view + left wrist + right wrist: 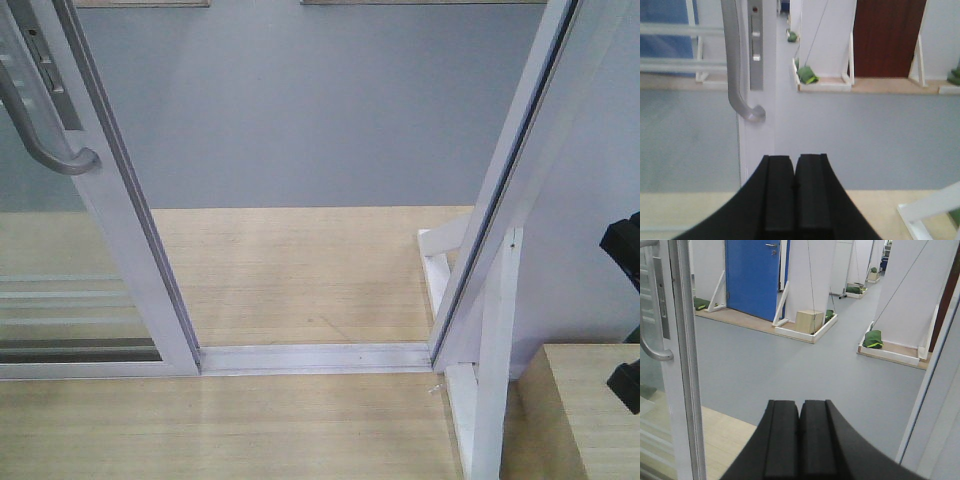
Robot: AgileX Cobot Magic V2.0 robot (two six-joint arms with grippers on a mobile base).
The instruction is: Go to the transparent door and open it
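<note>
Glass door [60, 290]: rigid, fragile, likely heavy; grip at handle [737, 75]. Left end effector [793, 195] and right end effector [800, 437] closed, empty.

The place looked like an indoor robot test hall, not a home: a wide grey floor [790, 365] carried several free-standing mock-ups on low wooden platforms [805, 332]. White wall panels [807, 275] stood propped by slanted braces, a blue door [752, 275] and a dark brown door [887, 37] set among them, green sandbags [872, 339] weighing down their bases. The sliding glass door [60, 280] stood in a frame on its own pale wood platform [300, 275], braced with white struts [490, 380].
</note>
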